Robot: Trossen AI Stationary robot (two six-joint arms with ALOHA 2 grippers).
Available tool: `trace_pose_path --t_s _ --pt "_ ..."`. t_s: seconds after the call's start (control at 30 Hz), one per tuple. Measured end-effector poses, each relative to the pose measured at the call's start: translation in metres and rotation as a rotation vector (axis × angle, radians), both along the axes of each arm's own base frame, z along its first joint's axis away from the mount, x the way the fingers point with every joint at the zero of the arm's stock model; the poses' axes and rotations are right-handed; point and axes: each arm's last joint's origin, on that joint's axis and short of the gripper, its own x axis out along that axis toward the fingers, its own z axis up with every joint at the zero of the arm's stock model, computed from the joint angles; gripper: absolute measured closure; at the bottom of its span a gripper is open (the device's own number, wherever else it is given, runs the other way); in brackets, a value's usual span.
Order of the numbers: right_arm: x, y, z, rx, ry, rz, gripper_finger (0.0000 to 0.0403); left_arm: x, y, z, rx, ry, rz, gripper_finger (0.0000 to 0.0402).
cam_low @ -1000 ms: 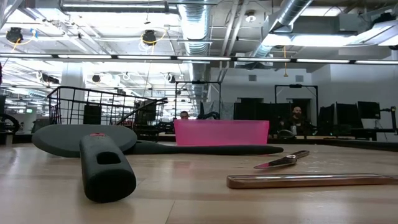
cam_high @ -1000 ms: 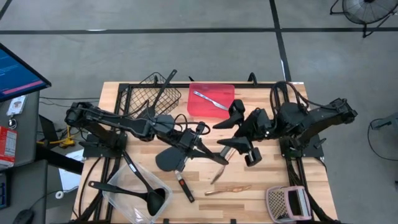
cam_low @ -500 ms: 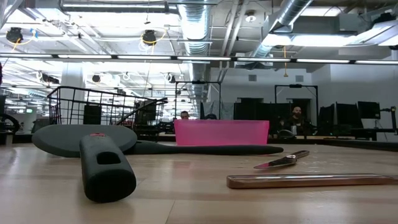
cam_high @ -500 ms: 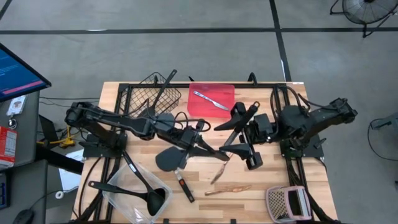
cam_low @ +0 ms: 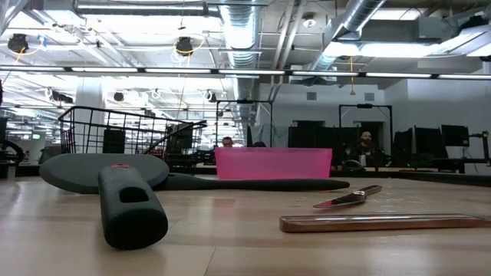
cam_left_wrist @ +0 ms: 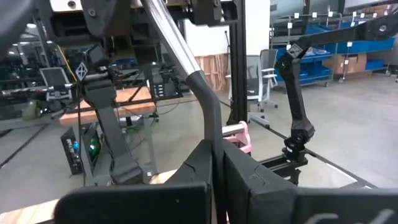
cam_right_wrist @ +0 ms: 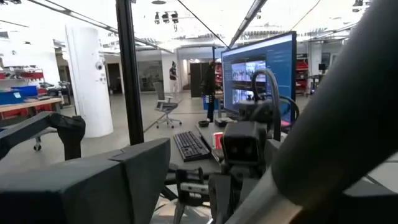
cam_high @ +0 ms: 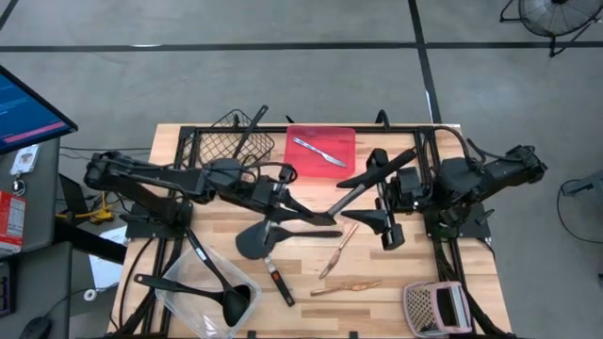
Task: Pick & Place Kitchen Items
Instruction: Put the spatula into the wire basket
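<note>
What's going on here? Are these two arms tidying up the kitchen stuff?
Roughly, yes. The left hand is shut on a long utensil with a silver shaft, held above the middle of the table. The right hand is at that same utensil; it looks like a handover, though I can't tell who has it. A spatula and small pieces lie loose on the table, and a knife sits in the red tray.

Two arms. One basket, one red tray, one clear tub. One silver knife in tray. Two tan sticks on table.
</note>
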Motion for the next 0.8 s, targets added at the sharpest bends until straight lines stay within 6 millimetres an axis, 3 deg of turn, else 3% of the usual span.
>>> trace_pose_path --t_s 0.23,0.57,0.8 --pt "0.0 -0.001 -0.001 -0.002 0.017 -0.05 0.0143 -0.001 0.001 -0.004 0.01 0.047 0.023 0.0401" --pt "-0.02 -0.013 0.004 0.003 0.058 -0.139 0.0143 -0.005 0.002 0.0 0.053 0.031 0.09 0.0401" --pt "-0.02 -0.014 0.003 0.001 0.069 -0.153 0.0143 -0.005 0.004 0.001 0.091 0.019 0.157 0.0401"
